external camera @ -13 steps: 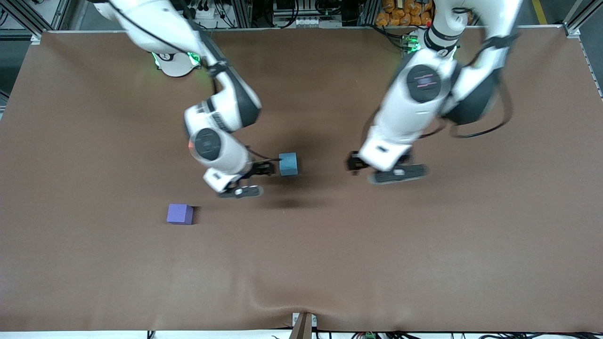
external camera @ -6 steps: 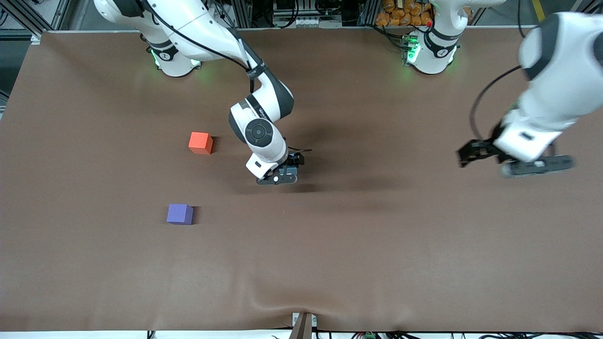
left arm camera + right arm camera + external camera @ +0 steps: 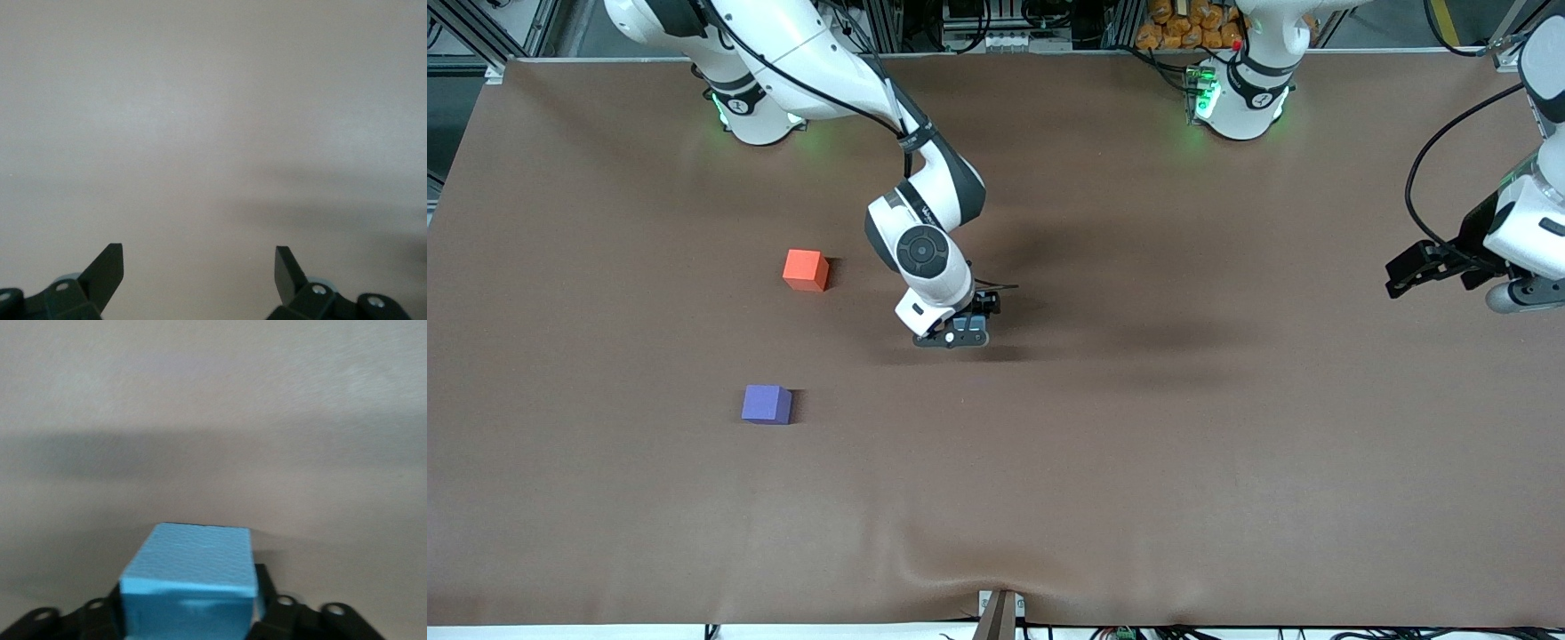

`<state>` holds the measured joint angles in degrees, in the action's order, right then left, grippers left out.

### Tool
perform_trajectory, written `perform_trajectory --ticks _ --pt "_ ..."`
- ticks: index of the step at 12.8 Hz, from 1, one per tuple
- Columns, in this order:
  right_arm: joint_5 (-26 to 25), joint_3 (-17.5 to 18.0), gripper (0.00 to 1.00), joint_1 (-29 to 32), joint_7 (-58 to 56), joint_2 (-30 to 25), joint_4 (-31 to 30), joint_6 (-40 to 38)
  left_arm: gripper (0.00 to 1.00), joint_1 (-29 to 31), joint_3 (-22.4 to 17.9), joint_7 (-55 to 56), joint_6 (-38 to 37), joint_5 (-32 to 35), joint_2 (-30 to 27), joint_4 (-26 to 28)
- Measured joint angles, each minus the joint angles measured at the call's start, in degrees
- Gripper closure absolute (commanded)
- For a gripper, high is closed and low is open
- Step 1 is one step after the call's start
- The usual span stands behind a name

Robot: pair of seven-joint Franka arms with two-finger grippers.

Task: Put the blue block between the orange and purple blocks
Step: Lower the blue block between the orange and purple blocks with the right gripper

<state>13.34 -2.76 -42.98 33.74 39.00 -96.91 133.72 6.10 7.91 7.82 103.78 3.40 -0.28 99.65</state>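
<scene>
Sky-blue matte cube is now enclosed by the right tool, fingers either side, low over mid-desk; left tool, fingers apart, was withdrawn; lift pending.

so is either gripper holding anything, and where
The right gripper has the blue block between its fingers, which are still closing on two opposite side faces. The left gripper is open and empty.
</scene>
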Motion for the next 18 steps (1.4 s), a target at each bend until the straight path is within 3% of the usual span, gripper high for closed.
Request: perform_trajectory --ticks 5,8,12,15,17,18 --pt "-0.1 -4.1 0.85 8.1 -1.6 -6.5 -1.7 -8.4 0.00 -0.2 0.7 0.0 -4.8 0.5 -0.9 -3.1" --pt "-0.2 -6.8 0.85 14.7 -13.1 -9.1 -5.6 -8.7 0.00 -0.3 1.0 0.0 -6.7 0.5 -0.9 -4.7" --pt "-0.2 -7.2 0.85 22.8 -27.8 -10.0 -12.1 -8.8 0.00 -0.4 2.3 0.0 -7.8 0.5 -1.0 -6.0" --pt "-0.2 -6.6 0.75 22.8 -28.6 -10.3 -15.2 -8.3 0.00 -4.6 -0.1 0.0 -8.3 0.4 -2.2 -6.1" --pt "-0.2 -6.5 0.58 22.7 -28.6 -10.4 -15.4 -8.3 0.00 -7.7 -2.7 0.0 -8.7 -0.8 -3.2 -5.6" --pt "-0.2 -6.5 0.42 22.7 -28.7 -10.4 -15.4 -8.2 0.00 -7.9 -3.1 0.0 -8.8 -1.3 -3.7 -5.1"
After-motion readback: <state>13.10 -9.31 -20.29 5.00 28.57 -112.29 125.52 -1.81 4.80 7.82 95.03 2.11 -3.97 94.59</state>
